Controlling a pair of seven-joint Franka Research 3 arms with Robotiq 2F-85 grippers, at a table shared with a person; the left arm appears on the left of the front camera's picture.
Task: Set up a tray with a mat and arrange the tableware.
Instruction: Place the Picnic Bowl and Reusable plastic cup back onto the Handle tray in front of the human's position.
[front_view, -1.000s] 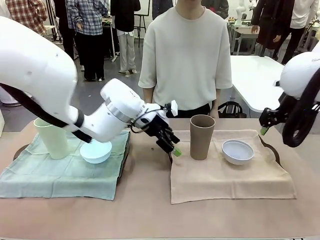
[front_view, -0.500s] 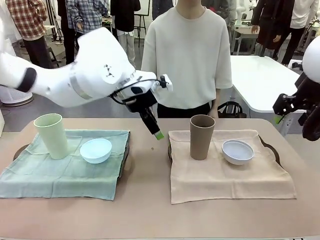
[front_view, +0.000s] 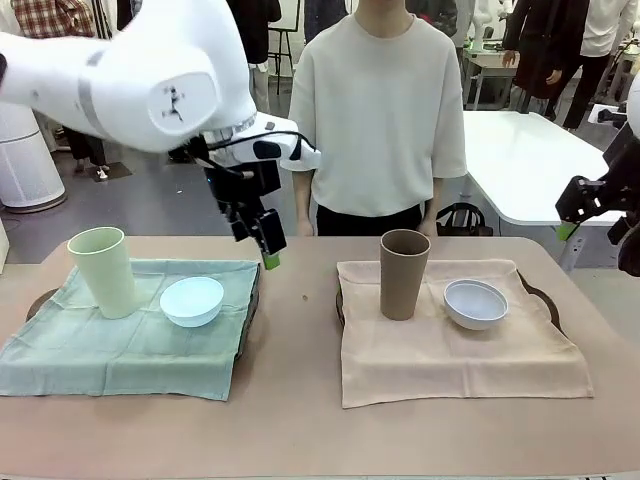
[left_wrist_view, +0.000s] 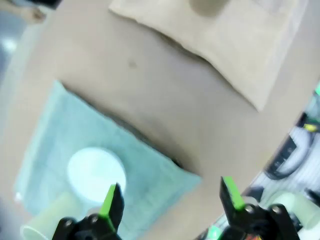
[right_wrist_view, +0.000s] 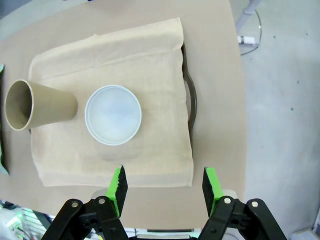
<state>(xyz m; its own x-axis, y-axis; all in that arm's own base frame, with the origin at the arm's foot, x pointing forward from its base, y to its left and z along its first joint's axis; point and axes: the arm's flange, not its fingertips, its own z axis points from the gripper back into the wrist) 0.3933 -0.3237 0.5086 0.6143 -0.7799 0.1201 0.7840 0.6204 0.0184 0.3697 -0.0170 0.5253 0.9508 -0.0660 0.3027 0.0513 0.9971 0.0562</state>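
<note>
A: Both settings look laid. On the robot's left, a pale green tumbler (front_view: 103, 271) and a light blue bowl (front_view: 192, 301) sit side by side on a green mat (front_view: 120, 350); on its right, a brown tumbler (front_view: 404, 273) and a whitish bowl (front_view: 475, 303) sit on a beige mat (front_view: 460, 355). A dark tray rim (front_view: 536, 295) peeks out from under the beige cloth.

B: And the tools?

A: The left tool (front_view: 268, 250) hangs above the surface just past the green mat's far corner, jaws spread wide, nothing between them. The right tool (right_wrist_view: 163, 186) is high off to the side, jaws also apart and empty.

B: So what's worth minding now?

A: I'd judge the step to be clearing away. Keep the left arm lifting up and outward so no link brushes the tall tumblers; they look narrow-based and would tip easily.

B: Materials?

A: The mats are soft woven cloth, slightly rumpled at the edges and draped over the trays. The tumblers are matte, tapered and handleless; the bowls are shallow, round and smooth with a faint sheen.
</note>
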